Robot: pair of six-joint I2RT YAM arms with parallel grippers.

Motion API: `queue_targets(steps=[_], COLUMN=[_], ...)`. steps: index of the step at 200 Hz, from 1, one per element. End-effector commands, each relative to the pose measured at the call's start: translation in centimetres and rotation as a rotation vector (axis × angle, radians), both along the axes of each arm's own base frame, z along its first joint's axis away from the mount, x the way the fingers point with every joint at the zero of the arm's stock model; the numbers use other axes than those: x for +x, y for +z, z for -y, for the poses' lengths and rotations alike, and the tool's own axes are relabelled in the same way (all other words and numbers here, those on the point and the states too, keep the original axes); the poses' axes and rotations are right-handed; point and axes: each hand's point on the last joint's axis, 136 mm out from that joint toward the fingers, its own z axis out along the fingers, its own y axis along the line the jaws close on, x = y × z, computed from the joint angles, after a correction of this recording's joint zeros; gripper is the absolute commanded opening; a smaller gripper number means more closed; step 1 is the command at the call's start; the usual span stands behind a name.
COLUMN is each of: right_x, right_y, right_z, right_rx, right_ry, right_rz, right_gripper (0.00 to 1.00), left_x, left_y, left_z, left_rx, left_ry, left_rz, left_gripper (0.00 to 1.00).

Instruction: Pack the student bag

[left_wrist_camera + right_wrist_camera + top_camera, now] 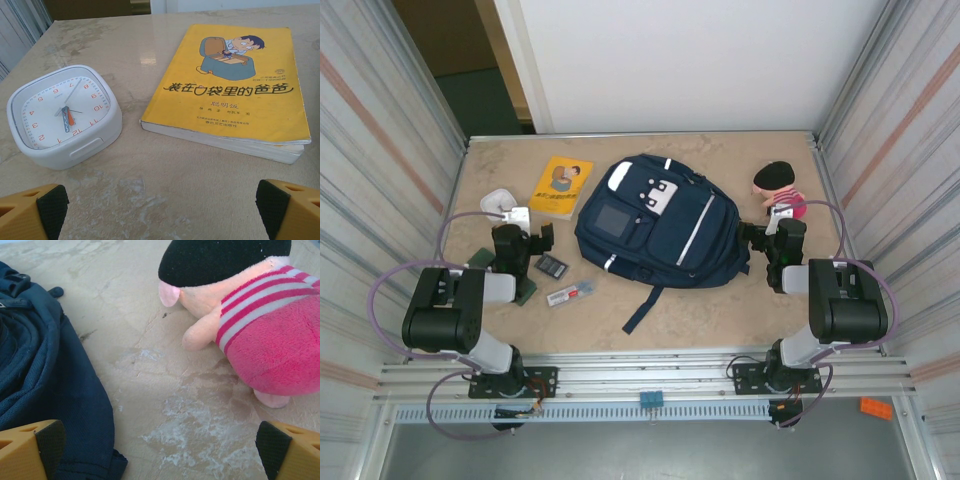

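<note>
left tool [162,207] and right tool [160,447] gape wide, both empty. packing unstarted: student bag [660,225] in the middle of the bench [720,318] looks closed, so unzipping likely comes first.

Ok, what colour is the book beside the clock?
The book is yellow, with black lettering; clearest in the left wrist view.

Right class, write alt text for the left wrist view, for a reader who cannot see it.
A white square clock lies left of a yellow paperback with a cartoon cover and Chinese title, apart from it, on a marbled beige table. The open left claw holds nothing, its yellow, black-tipped fingers at the bottom corners.
</note>
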Motion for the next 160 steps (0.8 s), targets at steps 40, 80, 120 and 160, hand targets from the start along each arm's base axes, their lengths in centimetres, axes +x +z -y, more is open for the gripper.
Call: queue_targets(steps=[40, 80, 120, 160], right_x=[0.5, -0.4, -2.4, -2.7], right_y=[2.6, 10.7, 16.3, 11.9], right_z=[0.3, -0.7, -6.4, -13.4], right_rx=[0.017, 0.075, 0.143, 0.262], right_ry=[-0.019, -0.008, 0.132, 0.27], right_rz=[-0.006, -0.152, -0.193, -0.29], right_gripper=[0.99, 0.99, 0.99, 0.84], left_x=[0.0, -1.5, -3.9, -6.5], left_y=[1.8, 6.4, 9.6, 10.1], left_z=[0.1, -0.2, 4.6, 11.7], left_rx=[0.021, -0.023, -0.294, -0.36], left_ry=[-0.002, 0.071, -0.067, -0.256], left_rz=[0.027, -0.02, -0.114, -0.156], left_gripper=[0.99, 0.98, 0.82, 0.75])
